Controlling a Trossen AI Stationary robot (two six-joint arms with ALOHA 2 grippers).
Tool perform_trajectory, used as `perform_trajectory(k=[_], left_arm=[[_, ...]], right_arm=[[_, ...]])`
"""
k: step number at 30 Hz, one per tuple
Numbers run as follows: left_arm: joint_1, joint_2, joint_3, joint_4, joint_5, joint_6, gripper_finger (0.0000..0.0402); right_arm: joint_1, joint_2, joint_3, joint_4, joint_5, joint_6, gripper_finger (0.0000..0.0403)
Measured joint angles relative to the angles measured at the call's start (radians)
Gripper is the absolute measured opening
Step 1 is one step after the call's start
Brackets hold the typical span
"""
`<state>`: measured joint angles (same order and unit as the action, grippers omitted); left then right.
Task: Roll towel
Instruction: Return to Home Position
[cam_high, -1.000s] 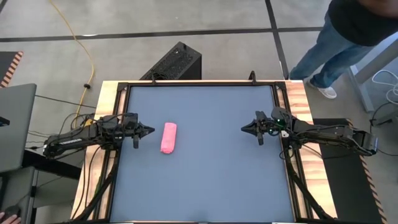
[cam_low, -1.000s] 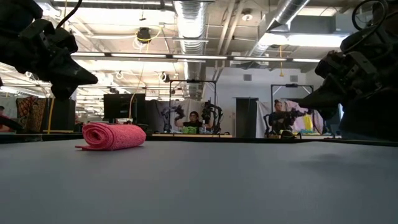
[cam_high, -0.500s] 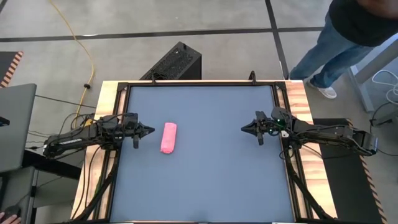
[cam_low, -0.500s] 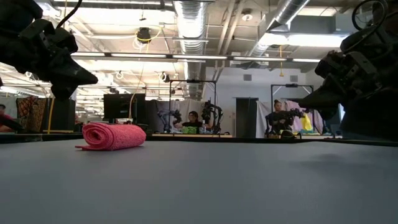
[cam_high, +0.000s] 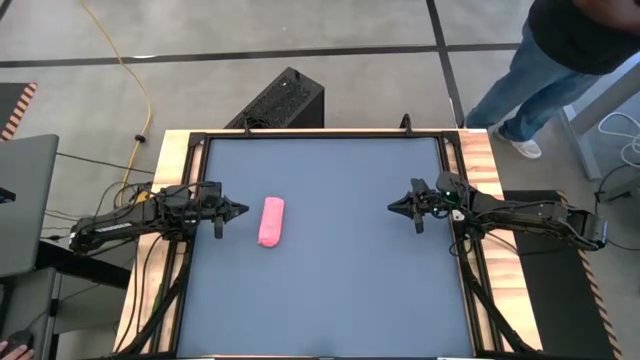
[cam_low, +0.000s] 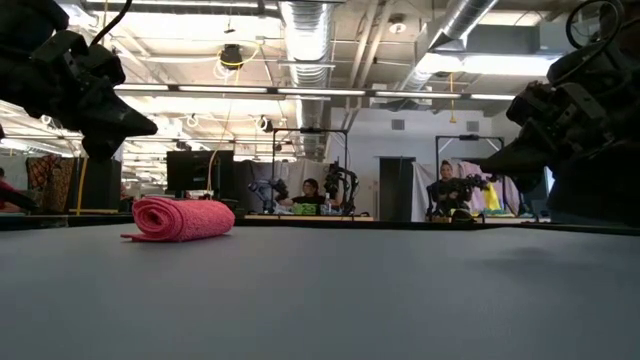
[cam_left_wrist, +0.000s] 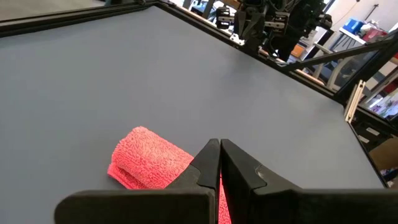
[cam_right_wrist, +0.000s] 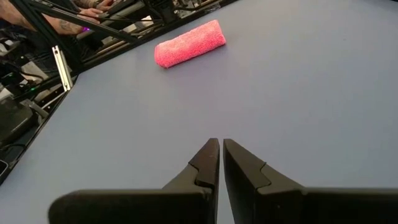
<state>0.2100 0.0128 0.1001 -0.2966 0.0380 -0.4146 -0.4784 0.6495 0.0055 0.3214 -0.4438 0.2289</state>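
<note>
Pink towel (cam_high: 271, 221) lay rolled, left of centre on table (cam_high: 340, 280). L jaws beside it, R jaws mid-right, L closed, R slightly open, both empty. Prob. soft, light; pinch mid-roll.

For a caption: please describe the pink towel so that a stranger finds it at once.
Find the dark grey table. Close to the left gripper and far from the right gripper lies the towel: a bright pink roll, unlike those dark tools.
</note>
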Motion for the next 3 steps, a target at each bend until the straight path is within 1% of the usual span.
perform_trajectory(k=[3], left_arm=[[0.0, 0.0, 0.0, 0.0, 0.0, 0.0, 0.0]], right_arm=[[0.0, 0.0, 0.0, 0.0, 0.0, 0.0, 0.005]])
